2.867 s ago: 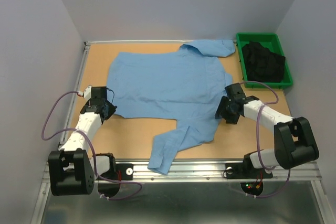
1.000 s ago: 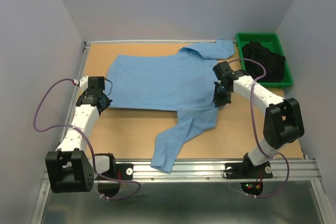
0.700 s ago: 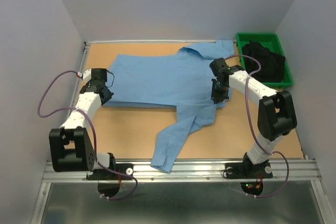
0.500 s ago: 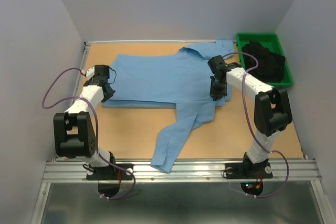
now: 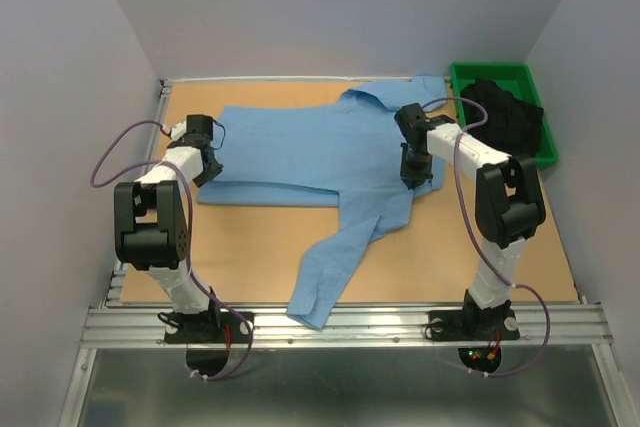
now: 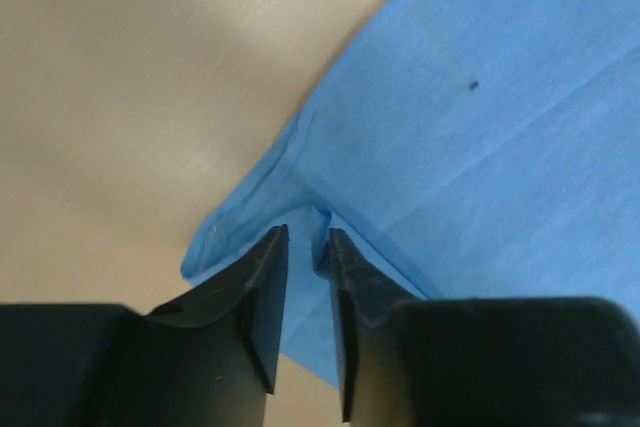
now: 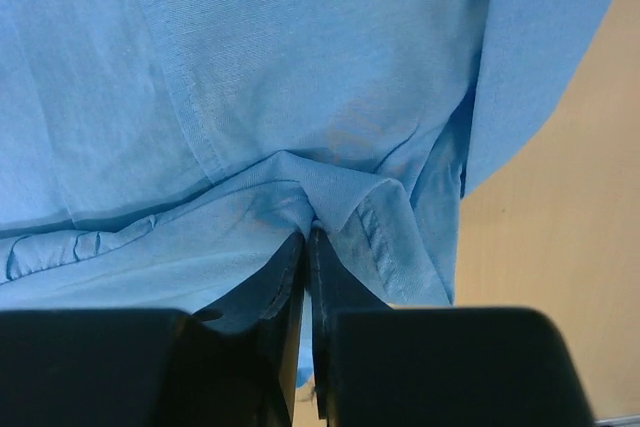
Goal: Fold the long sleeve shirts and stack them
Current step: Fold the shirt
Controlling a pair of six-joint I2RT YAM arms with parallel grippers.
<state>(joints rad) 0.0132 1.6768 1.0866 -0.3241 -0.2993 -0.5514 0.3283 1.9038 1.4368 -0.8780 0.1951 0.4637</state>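
Note:
One of the long sleeve shirts (image 5: pixel 300 152), light blue, lies spread across the far half of the table, its near hem folded up over the body. One sleeve (image 5: pixel 330 267) trails toward the front edge. At the shirt's left edge my left gripper (image 5: pixel 207 164) is low on the cloth. In the left wrist view its jaws (image 6: pixel 307 232) stand slightly apart, a small ridge of fabric (image 6: pixel 322 217) at the tips. On the shirt's right side, my right gripper (image 5: pixel 412 175) is shut on a pinch of fabric (image 7: pixel 330 187), seen in the right wrist view (image 7: pixel 308 235).
A green bin (image 5: pixel 456 107) holding dark cloth (image 5: pixel 505 115) stands at the back right corner, close to the right arm. The shirt's other sleeve lies near the back edge. Bare wooden table (image 5: pixel 250 247) shows in front of the shirt.
Both grippers have moved toward the back of the table, carrying the shirt's near hem up over its body. The left jaws have parted from shut.

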